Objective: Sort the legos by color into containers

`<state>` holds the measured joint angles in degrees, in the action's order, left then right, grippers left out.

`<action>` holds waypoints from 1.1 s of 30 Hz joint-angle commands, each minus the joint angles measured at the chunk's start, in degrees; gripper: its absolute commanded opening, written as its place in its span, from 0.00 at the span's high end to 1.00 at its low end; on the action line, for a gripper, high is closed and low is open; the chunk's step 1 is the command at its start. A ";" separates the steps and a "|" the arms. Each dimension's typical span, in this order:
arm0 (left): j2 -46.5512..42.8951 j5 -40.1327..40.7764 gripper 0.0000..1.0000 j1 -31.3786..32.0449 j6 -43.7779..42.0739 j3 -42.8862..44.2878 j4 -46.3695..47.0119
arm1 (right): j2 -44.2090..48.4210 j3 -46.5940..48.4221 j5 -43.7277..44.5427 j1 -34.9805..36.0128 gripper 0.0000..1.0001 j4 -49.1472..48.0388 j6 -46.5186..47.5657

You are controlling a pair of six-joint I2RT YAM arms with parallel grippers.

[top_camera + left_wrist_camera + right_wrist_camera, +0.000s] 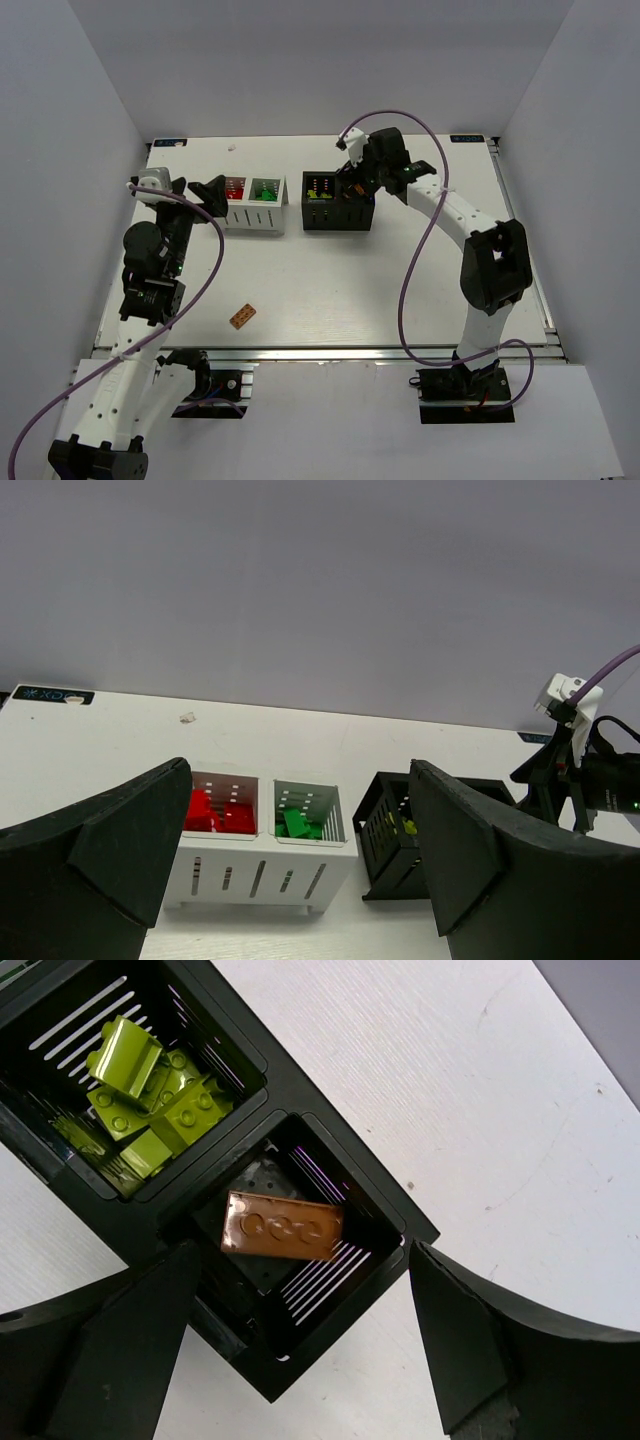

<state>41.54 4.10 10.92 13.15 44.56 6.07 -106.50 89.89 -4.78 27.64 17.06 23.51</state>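
The white container [255,214] holds red legos [236,188] in its left compartment and green legos [264,187] in its right one. Beside it, the black container [337,214] has yellow-green legos [319,188] in its left compartment. My right gripper [358,180] hovers open over the right compartment, where a brown-orange lego [282,1226] is dropping in, clear of both fingers [470,1350]. A second brown-orange lego [242,316] lies loose near the table's front edge. My left gripper [207,192] is open and empty just left of the white container [255,880].
The two containers stand side by side at the table's back centre. Purple cables loop from both arms over the table. The right arm [590,770] leans over the black container [390,850]. Grey walls enclose the table on three sides.
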 commanded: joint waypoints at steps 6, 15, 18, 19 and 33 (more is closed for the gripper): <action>0.47 2.15 0.02 0.07 3.64 -0.87 1.32 | 2.60 1.17 -2.52 -1.10 0.11 -0.45 -0.74; 7.23 -3.56 0.70 0.42 6.80 2.55 -4.03 | 21.63 -12.49 -9.76 -3.02 0.11 -6.32 -5.10; 9.69 -7.86 0.91 0.60 9.35 3.52 -9.66 | 29.73 -21.13 -31.40 -4.17 0.11 -6.62 -8.48; 10.40 -8.92 0.92 0.51 9.88 3.43 -13.06 | 30.90 -24.46 -38.22 -3.74 0.10 -4.43 -5.00; 22.53 9.68 0.24 7.26 22.88 -0.71 -37.17 | 45.94 -36.01 -35.92 5.41 0.26 7.11 -1.09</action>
<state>63.99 6.79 15.70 31.07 41.01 -23.75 -63.33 53.65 -44.45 32.88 26.55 23.88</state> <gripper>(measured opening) 0.753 0.721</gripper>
